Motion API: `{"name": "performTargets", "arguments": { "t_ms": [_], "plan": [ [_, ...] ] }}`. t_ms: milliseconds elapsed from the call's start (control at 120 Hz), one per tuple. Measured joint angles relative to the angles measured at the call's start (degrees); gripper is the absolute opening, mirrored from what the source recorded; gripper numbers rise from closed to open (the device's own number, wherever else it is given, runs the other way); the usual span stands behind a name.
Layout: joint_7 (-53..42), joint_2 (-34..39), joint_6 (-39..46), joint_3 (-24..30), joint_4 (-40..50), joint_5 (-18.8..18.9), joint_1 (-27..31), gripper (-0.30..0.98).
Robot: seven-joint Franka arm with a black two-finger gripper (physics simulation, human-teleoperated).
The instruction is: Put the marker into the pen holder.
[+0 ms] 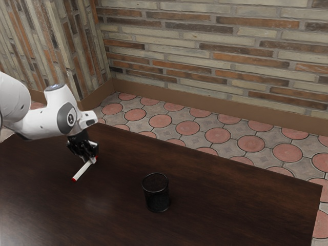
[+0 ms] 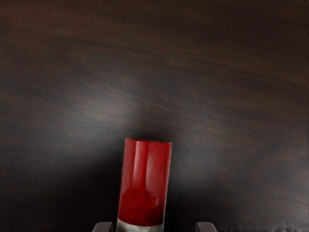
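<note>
Two red ends on the marker (image 1: pixel 82 171) show in the ext. view, w/ a white barrel btwn them; the wrist view gives just 1 red end, close up, w/ a strip of white next to it & dark wood behind. Ext. view also has the pen holder (image 1: pixel 156 192), the arm (image 1: pixel 46 113), brick walls (image 1: pixel 215 46) & a floor (image 1: pixel 187 128) of pink circles on grey; the wrist cam adds the fingertips (image 2: pixel 206 227) either side of the marker.

Gripper (image 1: pixel 94 157) is open, tips pointing down, marker btwn them: a slim gap on 1 side, a wider one on the other, so no grip on it. Marker's at the gripper, slanting from the tips toward the ext. view's lower left; can't tell if it touches the table (image 1: pixel 118 210).

Count: 1 arm, 1 gripper w/ 2 fingertips, 1 marker, 1 pen holder (black, round, upright, on the table, well apart from the marker, toward the ext. view's right), 1 dark wood table.
</note>
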State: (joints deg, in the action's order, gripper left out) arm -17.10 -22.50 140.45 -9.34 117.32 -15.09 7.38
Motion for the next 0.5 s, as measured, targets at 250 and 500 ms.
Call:
{"name": "performTargets", "arguments": {
  "t_ms": [250, 500],
  "plan": [
    [-1.89, -0.46, -2.02, 0.03, -0.02, -5.25, 0.02, 0.10],
    [-2.66, 0.37, -2.34, 0.04, -0.04, -5.72, -0.32, -0.06]
  ]
}}
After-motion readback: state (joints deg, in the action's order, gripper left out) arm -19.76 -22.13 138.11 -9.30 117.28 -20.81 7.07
